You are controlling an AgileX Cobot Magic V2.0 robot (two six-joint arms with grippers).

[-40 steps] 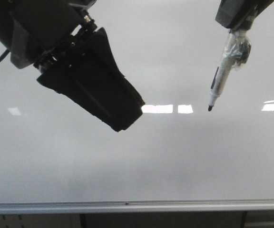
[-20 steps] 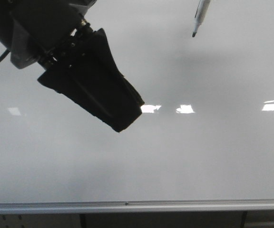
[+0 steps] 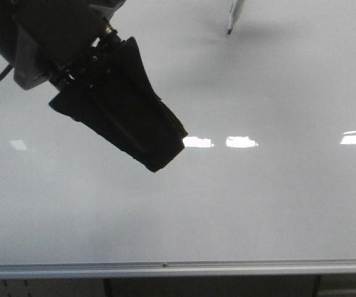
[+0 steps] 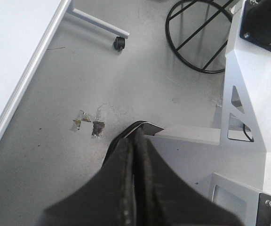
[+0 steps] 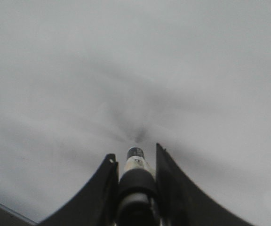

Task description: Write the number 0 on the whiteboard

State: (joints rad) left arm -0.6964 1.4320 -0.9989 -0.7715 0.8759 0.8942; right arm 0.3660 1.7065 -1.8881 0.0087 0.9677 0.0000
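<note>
Left hand [image 3: 156,151] dark, fingers pressed together, hanging over upper left of whiteboard [image 3: 240,204]. Marker tip [image 3: 231,21] pokes in at top edge, pointing down. Silver rail [image 3: 178,268] along bottom. No writing visible.

A grey speckled concrete floor [image 4: 55,155] fills the left wrist frame; a black wire ring stand [image 4: 199,35] sits upper right, a small black caster wheel [image 4: 119,44] upper centre.

Black wedge-shaped left end effector [image 3: 156,145], grey wrist housing, black cable, screws
</note>
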